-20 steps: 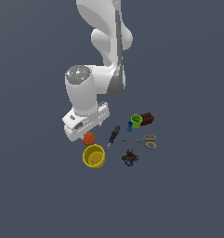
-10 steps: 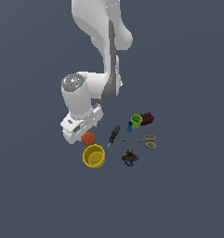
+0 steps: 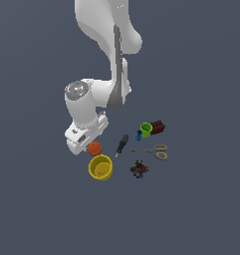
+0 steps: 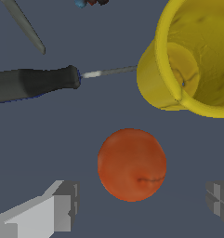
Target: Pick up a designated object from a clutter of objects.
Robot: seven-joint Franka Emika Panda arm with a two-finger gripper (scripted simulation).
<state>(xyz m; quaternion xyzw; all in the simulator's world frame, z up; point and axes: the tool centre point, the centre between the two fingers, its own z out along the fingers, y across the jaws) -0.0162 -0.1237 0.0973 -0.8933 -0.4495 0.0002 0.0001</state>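
In the exterior view, the gripper (image 3: 87, 142) hangs low just beside the ball (image 3: 94, 148), with the yellow cup (image 3: 100, 167) close by. In the wrist view, the fingers (image 4: 62, 204) stand apart, the ball (image 4: 131, 164) lying between them, untouched; the screwdriver (image 4: 34, 83) lies beyond it.

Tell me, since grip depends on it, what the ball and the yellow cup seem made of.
Ball: looks like smooth matte orange-red rubber or plastic, with one faint dark crease; unclear which. Yellow cup: looks like hard plastic, thin-walled, slightly mottled inside.

Ball (image 4: 132, 164) between jaws, near cup (image 4: 190, 56), screwdriver (image 4: 34, 83).
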